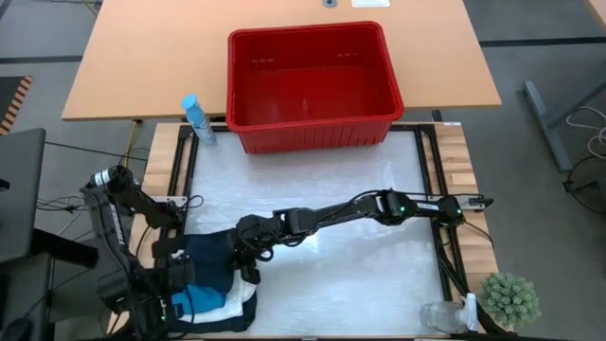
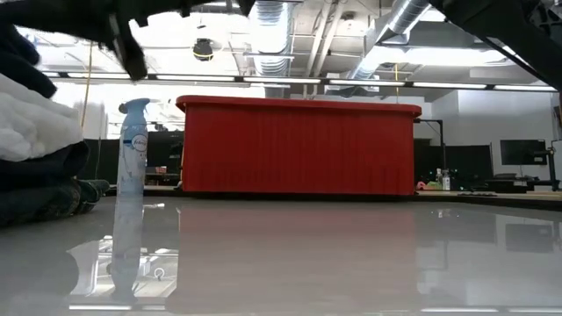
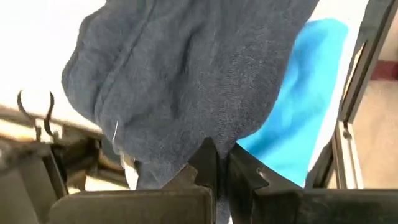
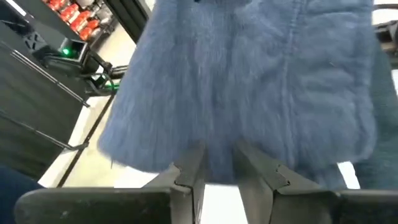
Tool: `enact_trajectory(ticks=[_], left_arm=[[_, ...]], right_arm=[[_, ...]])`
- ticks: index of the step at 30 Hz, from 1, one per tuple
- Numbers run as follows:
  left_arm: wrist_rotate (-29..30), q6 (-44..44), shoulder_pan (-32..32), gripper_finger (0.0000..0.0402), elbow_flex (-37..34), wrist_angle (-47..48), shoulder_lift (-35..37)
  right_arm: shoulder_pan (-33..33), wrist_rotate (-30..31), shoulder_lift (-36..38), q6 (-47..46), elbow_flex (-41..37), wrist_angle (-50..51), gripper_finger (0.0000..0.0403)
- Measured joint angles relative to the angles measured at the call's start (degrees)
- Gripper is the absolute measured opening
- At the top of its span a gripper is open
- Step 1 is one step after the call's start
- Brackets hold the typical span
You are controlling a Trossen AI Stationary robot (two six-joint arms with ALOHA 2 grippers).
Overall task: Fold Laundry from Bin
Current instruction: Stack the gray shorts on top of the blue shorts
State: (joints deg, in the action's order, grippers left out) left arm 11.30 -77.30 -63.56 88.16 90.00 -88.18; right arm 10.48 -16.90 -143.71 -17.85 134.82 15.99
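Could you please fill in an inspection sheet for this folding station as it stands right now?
Surface: glossy white mat in a black frame, bare in the middle.
Job's things: red bin at the far edge, looks empty; laundry pile at the near left corner, dark cloth over bright blue and white.
Clutter: blue spray bottle beside the bin; clear bottle; small plant.
Grippers: left gripper shut on the dark cloth; right gripper against the same cloth, jaws slightly apart.
Cables: loose leads left of the table.
Surroundings: wooden desk behind; no person seen.
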Motion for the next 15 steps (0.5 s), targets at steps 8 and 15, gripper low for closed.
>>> enact_trajectory(ticks=[8, 15], left_arm=[[-1.4, -2.7, -0.5, 0.0001, 0.5, 0.0, 0.0], [1.0, 0.3, 2.8, 0.0, 0.5, 0.0, 1.1]], right_arm=[[-1.5, 2.3, 5.1, 4.7, 0.2, 3.3, 0.0109], [-3.2, 3.4, 7.3, 4.7, 0.2, 4.0, 0.0109]])
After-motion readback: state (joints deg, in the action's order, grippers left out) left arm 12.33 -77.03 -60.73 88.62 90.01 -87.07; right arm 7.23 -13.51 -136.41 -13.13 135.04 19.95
